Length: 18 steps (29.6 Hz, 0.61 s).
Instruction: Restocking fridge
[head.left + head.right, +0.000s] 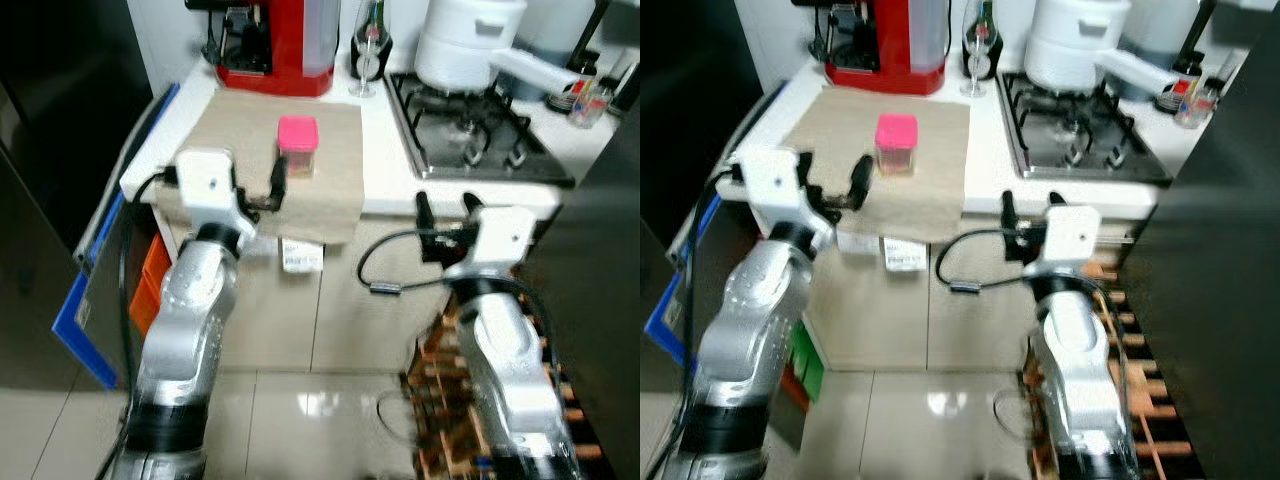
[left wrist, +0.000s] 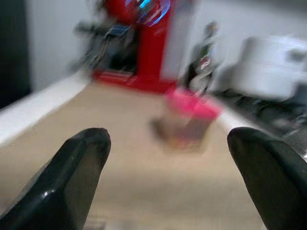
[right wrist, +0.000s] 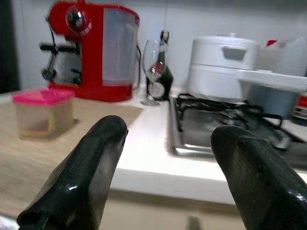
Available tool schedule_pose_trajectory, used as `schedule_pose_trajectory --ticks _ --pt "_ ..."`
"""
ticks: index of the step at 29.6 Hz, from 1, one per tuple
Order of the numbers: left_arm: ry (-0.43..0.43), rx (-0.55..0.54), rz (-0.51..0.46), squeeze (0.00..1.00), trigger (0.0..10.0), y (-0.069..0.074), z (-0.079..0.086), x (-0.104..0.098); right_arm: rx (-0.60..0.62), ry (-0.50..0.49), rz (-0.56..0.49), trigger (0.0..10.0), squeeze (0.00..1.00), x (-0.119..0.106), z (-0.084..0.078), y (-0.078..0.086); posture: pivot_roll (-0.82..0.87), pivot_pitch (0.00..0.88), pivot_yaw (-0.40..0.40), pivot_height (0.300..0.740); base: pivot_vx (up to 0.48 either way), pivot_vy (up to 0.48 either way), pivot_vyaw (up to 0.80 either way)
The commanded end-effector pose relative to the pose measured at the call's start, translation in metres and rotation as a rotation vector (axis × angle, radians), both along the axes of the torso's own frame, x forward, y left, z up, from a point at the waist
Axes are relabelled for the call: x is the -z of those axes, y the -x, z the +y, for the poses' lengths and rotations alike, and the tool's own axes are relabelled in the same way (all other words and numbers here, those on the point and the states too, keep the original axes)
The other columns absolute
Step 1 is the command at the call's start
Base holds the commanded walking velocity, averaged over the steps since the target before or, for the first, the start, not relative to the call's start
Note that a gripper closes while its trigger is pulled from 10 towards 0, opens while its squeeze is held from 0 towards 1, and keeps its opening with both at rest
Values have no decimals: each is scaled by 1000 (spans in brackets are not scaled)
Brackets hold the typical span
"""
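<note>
Left gripper point(image 1: 262, 186) is spread wide, just short of the tub point(image 1: 297, 145) on the mat point(image 1: 330, 170). Right gripper point(image 1: 446, 211) idles open. Advance level, slightly rightward; close below the lid.

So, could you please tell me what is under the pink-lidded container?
The pink-lidded clear plastic container rests on a beige cloth mat overhanging the white counter; the counter beneath is hidden.

One pink-lidded container point(image 1: 297, 146), one coffee machine point(image 1: 280, 42), one wine glass point(image 3: 152, 72).
</note>
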<state>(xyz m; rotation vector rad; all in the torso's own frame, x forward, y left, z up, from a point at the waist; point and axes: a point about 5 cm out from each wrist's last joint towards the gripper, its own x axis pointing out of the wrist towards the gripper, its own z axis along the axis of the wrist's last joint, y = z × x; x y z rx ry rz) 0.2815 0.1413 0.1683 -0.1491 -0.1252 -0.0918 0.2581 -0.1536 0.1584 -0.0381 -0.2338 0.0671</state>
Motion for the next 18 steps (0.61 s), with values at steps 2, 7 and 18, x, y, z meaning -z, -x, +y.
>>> schedule_pose_trajectory --ticks 2,7,18 --pt "58 -33 21 0 10000 -1 1 -2 -21 34 -9 10000 0 -6 3 2 -65 0 -9 740 0 0 0" --pt "-8 24 73 0 10000 -10 -18 8 -39 81 -9 10000 0 -10 1 -9 -85 0 -37 740 0 0 0" --pt "-263 156 -56 0 10000 -15 -38 -11 6 33 6 10000 0 -11 -4 -17 -83 0 -45 740 164 0 0"
